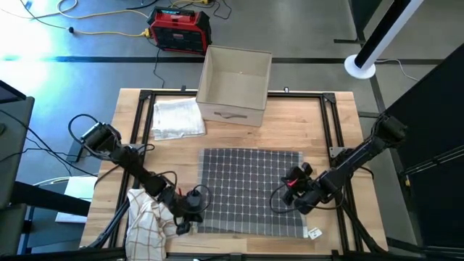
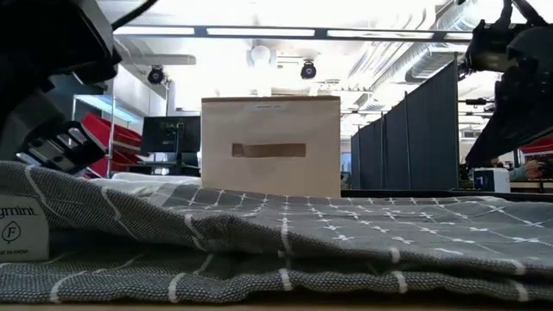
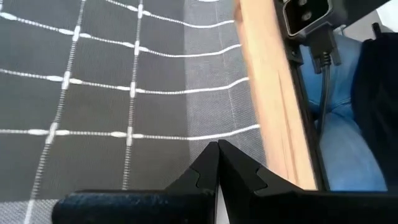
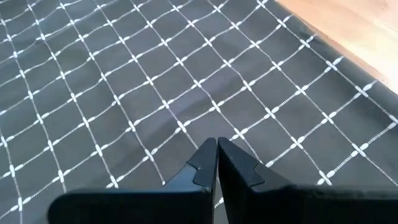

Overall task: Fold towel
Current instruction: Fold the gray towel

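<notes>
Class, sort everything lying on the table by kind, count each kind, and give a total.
Towels: 3 (grey grid towel, white towel, checked towel)
Boxes: 1 (beige box)
Total: 4

We counted three cloths on the tabletop [image 1: 341, 123]: one grey grid towel [image 1: 250, 190] at centre, one white folded cloth [image 1: 176, 117] at upper left, and one checked cloth [image 1: 145, 217] at lower left. There was one beige box [image 1: 234, 85] at top centre. Two arms were present, each with one pincer: left pincer [image 1: 190, 217] and right pincer [image 1: 288, 190].
</notes>
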Tool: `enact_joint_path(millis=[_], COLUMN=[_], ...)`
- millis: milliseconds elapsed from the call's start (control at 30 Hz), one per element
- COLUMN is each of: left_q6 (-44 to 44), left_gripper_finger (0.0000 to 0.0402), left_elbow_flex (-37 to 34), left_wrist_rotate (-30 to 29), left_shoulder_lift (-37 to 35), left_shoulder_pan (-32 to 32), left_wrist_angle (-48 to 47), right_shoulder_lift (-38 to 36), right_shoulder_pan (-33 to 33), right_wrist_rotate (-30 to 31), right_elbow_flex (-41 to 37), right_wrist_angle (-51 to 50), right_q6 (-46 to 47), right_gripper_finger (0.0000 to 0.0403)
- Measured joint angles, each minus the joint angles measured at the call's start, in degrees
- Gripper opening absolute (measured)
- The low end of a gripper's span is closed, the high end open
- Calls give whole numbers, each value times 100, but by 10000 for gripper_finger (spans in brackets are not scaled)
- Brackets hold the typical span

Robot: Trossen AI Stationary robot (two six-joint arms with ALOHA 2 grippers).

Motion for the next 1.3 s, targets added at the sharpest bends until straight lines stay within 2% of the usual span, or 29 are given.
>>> enact_joint_path(millis=[167,333,500,633,700,867,967,1033,1300], left_q6=[-127,-237,-225,207,487,1432,2144,2545,4196], left_gripper_finger=[0,0,0,0,0,0,0,0,0], left_elbow_flex=[0,0,14,-2,4,2,2,2,2], left_wrist_rotate=[-188,-231,-90,-15,1,-403,-1139,-1312,-106], left_shoulder_lift=[56,578,702,173,-263,-1350,-1929,-2250,-2713], left_shoulder_pan=[-178,-348,-172,132,247,534,914,1347,3523], left_wrist_angle=[70,570,678,257,-240,-1543,-2261,-2491,-2520], right_shoulder_lift=[0,0,0,-103,-199,-409,-491,-567,-1114], right_shoulder_pan=[-17,-16,-76,-387,-572,-975,-1287,-1588,-3140], right_wrist_rotate=[-45,-214,-454,-1590,-2069,-2281,-2529,-2757,-3632], right_elbow_flex=[0,0,0,145,374,1200,1722,1945,1753], right_wrist_angle=[1,1,-145,-824,-1307,-2792,-3721,-4099,-4310], right_q6=[2,1,-38,-255,-521,-1359,-2033,-2420,-3837], right_gripper_finger=[0,0,0,0,0,0,0,0,0])
